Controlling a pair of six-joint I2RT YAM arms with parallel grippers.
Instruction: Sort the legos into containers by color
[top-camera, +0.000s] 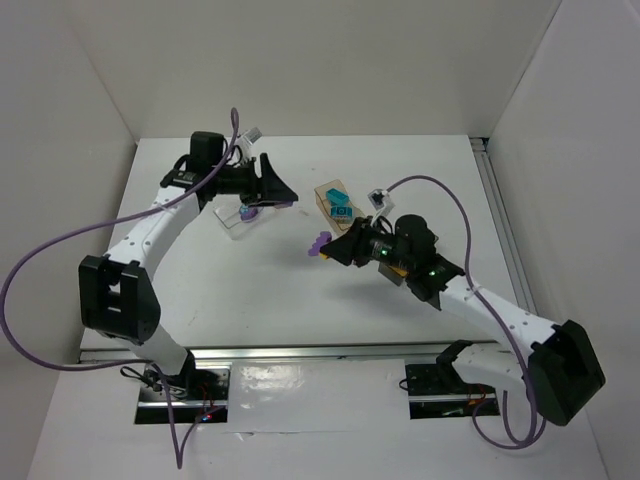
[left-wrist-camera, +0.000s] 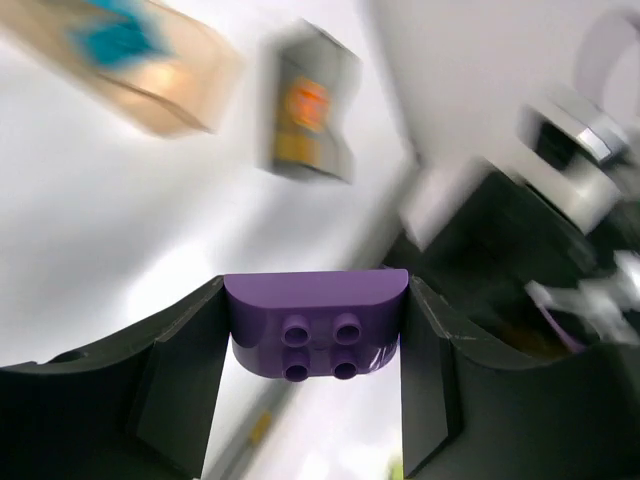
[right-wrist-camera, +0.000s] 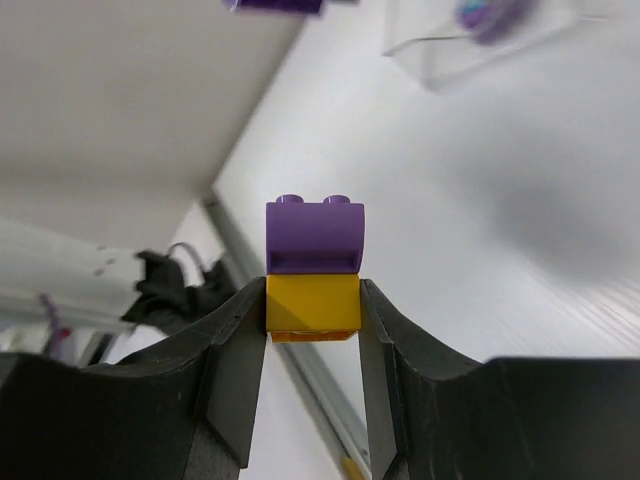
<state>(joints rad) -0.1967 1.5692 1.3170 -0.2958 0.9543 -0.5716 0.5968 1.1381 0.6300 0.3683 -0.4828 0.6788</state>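
The left hand (left-wrist-camera: 315, 345) clamps a purple brick (left-wrist-camera: 315, 312) near the clear box (top-camera: 236, 224), which holds purple, likely to drop it there, while the right hand (right-wrist-camera: 312, 320) pinches a yellow brick (right-wrist-camera: 312, 303) whose stuck-on top brick (right-wrist-camera: 315, 235) probably needs pulling off.

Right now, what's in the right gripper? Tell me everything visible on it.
A two-brick stack of glossy plastic: an orange-yellow brick with a purple brick pressed onto it. The right gripper is shut on the orange-yellow one, its fingers flat against both sides; the purple one sticks out beyond them, untouched. It shows two studs on its far edge and a rounded face with a shallow recess. In the top view it is held near the tan box, apart from it.
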